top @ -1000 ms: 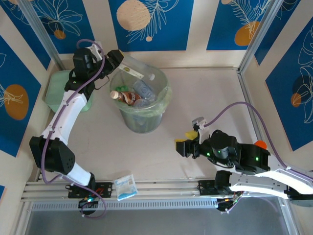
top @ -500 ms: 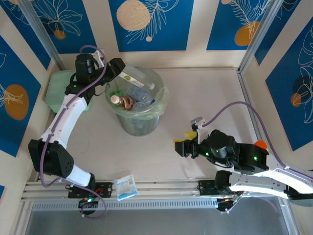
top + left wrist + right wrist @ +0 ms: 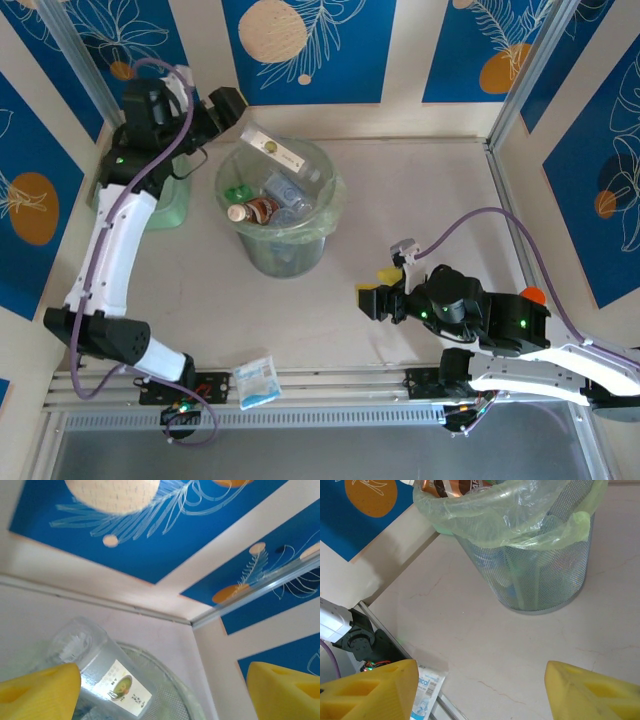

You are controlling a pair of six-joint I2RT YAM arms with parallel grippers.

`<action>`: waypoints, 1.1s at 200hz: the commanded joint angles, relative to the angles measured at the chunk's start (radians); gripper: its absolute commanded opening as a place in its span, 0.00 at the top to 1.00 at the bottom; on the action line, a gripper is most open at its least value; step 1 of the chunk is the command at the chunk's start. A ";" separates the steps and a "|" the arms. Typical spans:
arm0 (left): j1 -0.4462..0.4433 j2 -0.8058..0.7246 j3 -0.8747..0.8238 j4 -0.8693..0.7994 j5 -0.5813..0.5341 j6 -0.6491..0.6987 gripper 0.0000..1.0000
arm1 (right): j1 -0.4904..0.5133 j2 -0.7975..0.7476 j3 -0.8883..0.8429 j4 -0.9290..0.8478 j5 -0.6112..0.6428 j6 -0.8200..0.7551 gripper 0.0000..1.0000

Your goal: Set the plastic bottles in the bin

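Note:
The bin (image 3: 322, 232) stands at the table's back left, holding several plastic bottles, among them a brown-labelled one (image 3: 256, 209). A long clear bottle (image 3: 276, 151) lies tilted across the bin's far rim. My left gripper (image 3: 218, 108) hangs open just left of that bottle's end. In the left wrist view the long clear bottle (image 3: 102, 672) shows beside the left yellow pad (image 3: 37, 690), and the left gripper (image 3: 160, 695) grips nothing. My right gripper (image 3: 379, 290) stands open and empty high over the table, right of the bin (image 3: 540, 575).
A flat white-and-blue packet (image 3: 256, 381) lies at the near edge by the rail, also seen as the packet (image 3: 424, 695) in the right wrist view. A square pale-green box (image 3: 168, 207) sits behind the left arm by the left wall.
My left gripper has opened and drawn back to the left, away from the bin. The long clear bottle it carried now rests on the bin. The right arm has not moved.

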 commanded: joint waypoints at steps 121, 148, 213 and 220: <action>0.015 0.347 0.170 0.168 0.114 -0.079 0.82 | -0.018 0.011 0.021 0.043 0.025 -0.023 0.44; -0.003 0.300 0.057 0.197 0.128 -0.089 0.85 | -0.046 0.011 0.029 0.049 0.022 -0.040 0.44; -0.031 0.155 -0.154 0.244 0.127 -0.105 0.88 | -0.153 0.011 0.028 0.040 -0.052 -0.035 0.46; -0.034 0.143 -0.165 0.245 0.128 -0.106 0.88 | -0.161 0.016 0.032 0.035 -0.049 -0.029 0.47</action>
